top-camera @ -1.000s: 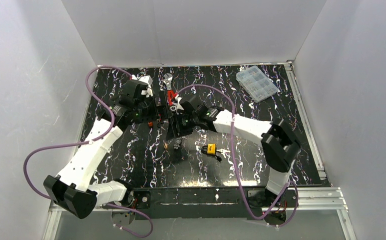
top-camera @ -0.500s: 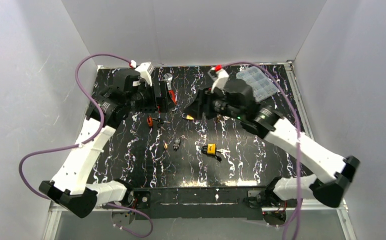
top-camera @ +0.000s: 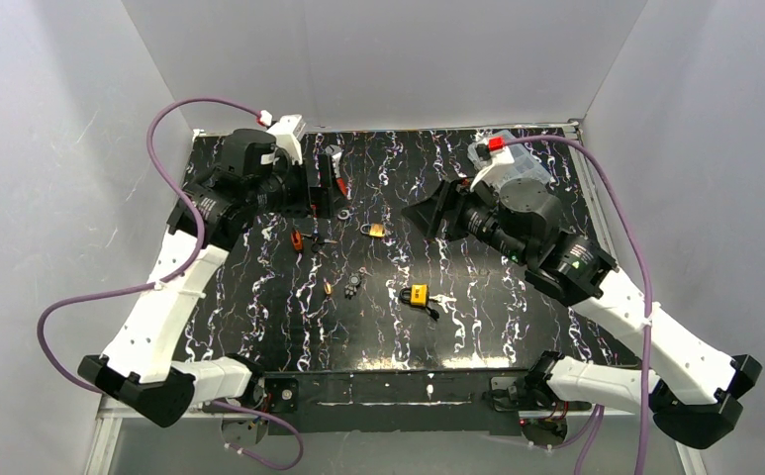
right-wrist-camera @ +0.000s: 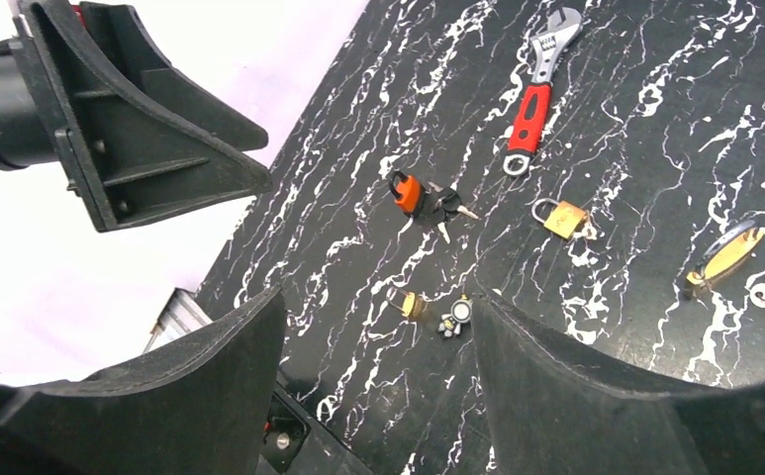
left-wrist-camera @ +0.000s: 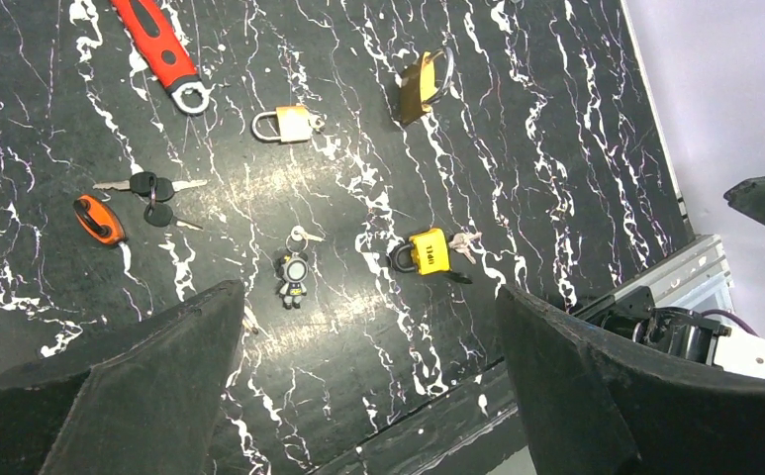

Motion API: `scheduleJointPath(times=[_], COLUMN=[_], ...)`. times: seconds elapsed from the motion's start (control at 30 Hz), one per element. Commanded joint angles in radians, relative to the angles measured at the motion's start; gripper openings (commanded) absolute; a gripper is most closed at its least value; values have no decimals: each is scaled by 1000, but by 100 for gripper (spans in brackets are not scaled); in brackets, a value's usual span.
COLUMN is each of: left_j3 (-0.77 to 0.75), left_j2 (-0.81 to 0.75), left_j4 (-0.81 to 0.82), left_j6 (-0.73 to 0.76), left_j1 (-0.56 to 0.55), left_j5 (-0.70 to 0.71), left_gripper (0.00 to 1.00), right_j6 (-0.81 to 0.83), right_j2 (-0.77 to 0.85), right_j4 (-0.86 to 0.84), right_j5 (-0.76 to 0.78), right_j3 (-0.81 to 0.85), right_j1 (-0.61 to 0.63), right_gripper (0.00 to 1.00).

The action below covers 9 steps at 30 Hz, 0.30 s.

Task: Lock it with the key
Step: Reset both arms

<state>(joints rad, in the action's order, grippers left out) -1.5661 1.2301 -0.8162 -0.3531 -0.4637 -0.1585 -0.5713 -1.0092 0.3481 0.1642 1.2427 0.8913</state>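
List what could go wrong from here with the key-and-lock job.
Wrong pairing: a yellow padlock, a brass padlock and a second brass padlock lie out, with black-headed keys apart from them; the key picked may not fit the lock chosen.
Slipped pickup: the left tool and right tool are both open and empty, and the keys lie flat on the table, so a pinch may scrape or push them.
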Motion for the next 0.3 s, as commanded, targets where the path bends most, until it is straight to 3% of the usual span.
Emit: scheduleJointPath(times=[0.0, 0.27], left_j3=[-20, 5], left_j2=[4, -14], left_j4=[-5, -11], left_j6=[23, 40], left_j1=[3, 3], left_j5=[-15, 3], left_gripper=[98, 98], right_j6=[16, 23], right_j2=[5, -8], right_j4=[-25, -31], right_j5=[40, 37], right_j3=[-12, -2], right_j1=[-3, -5], right_gripper=[75, 76])
